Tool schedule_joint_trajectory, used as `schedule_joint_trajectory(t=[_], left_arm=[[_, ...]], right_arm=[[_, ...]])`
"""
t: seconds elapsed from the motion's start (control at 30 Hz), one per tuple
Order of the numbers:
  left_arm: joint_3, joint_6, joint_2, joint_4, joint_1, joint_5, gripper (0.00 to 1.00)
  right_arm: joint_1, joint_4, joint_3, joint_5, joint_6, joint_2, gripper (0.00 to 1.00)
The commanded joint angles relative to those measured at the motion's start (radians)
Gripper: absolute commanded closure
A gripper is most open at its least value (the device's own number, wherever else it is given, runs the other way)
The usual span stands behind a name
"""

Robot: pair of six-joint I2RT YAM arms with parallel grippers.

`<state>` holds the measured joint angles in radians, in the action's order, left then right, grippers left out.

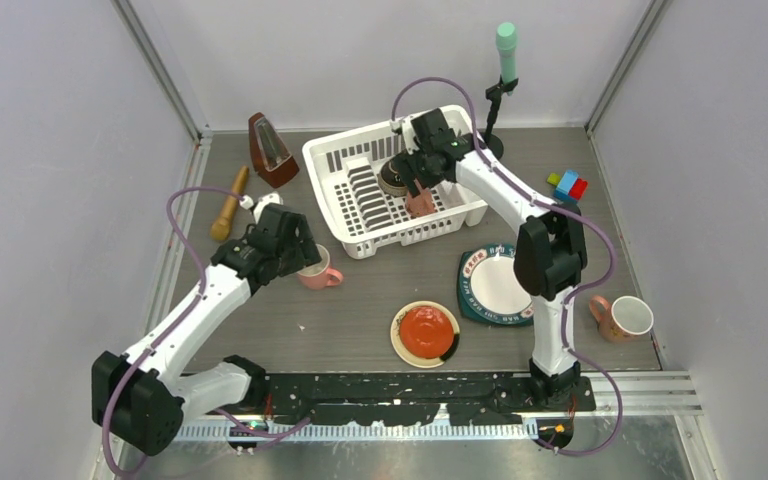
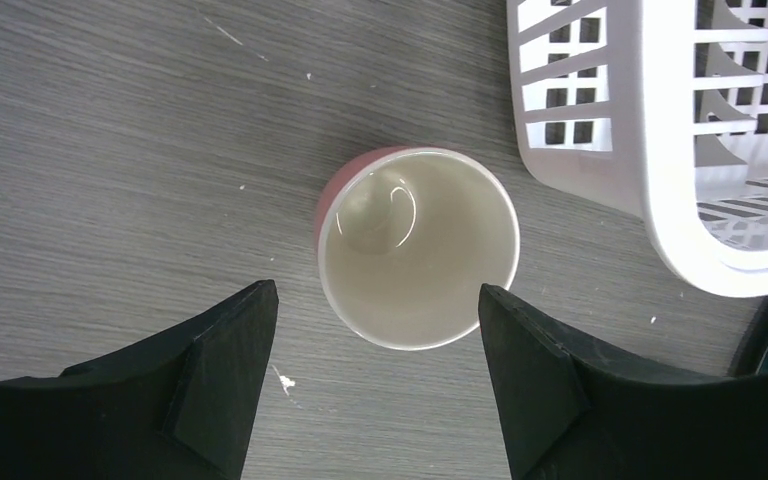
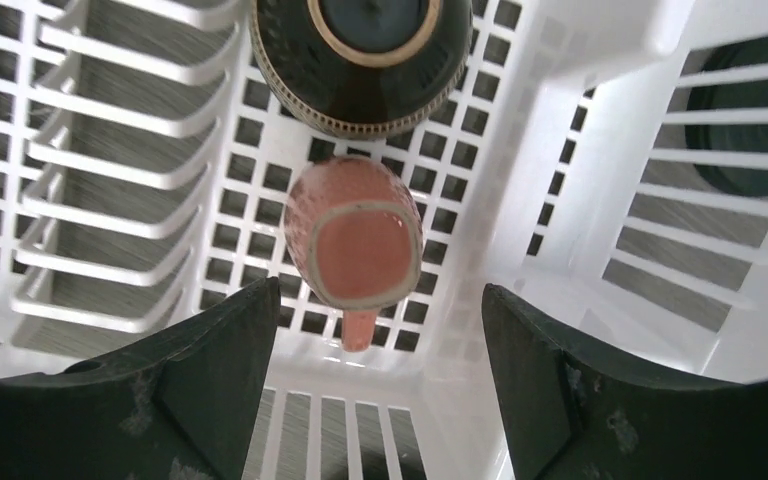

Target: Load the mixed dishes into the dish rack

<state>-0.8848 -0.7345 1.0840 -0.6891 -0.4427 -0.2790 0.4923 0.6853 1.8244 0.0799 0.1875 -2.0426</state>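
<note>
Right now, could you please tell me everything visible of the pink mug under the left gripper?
The pink mug stands upright on the grey table, empty, glossy cream inside, pink outside, seemingly ceramic. Its handle shows only from above, pointing right. It sits near the white dish rack without touching it. The left gripper hangs open over it, touching nothing.

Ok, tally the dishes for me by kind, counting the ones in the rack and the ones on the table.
Mugs: 3 (inverted pink mug in the white plastic dish rack; pink mug beside the rack; pink mug at far right)
Plates: 2 (large teal-rimmed white plate; small cream plate with red centre)
Bowls: 1 (small brown bowl, inverted in the rack)
Total: 6
</note>
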Motion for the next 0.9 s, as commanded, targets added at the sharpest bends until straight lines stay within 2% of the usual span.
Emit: schedule_joint_trajectory(t=[0.0,0.2,0.37,0.67,0.87], left_arm=[[0.014,-0.048,0.022,0.013,0.016,-0.043,0.25],[0.014,-0.061,0.044,-0.022,0.067,-0.031,0.28],[0.029,-0.050,0.042,0.005,0.078,-0.014,0.29],[0.032,-0.066,0.088,0.034,0.078,0.019,0.33],[0.032,-0.066,0.112,0.044,0.078,0.023,0.37]], right_arm=[[0.040,0.017,0.123,0.029,-0.019,-0.065,0.20],[0.046,0.034,0.166,0.095,-0.046,-0.135,0.20],[0.044,0.047,0.152,0.239,-0.053,-0.130,0.21],[0.026,0.096,0.035,0.268,-0.024,-0.046,0.28],[0.022,0.179,0.025,0.228,-0.004,-0.006,0.26]])
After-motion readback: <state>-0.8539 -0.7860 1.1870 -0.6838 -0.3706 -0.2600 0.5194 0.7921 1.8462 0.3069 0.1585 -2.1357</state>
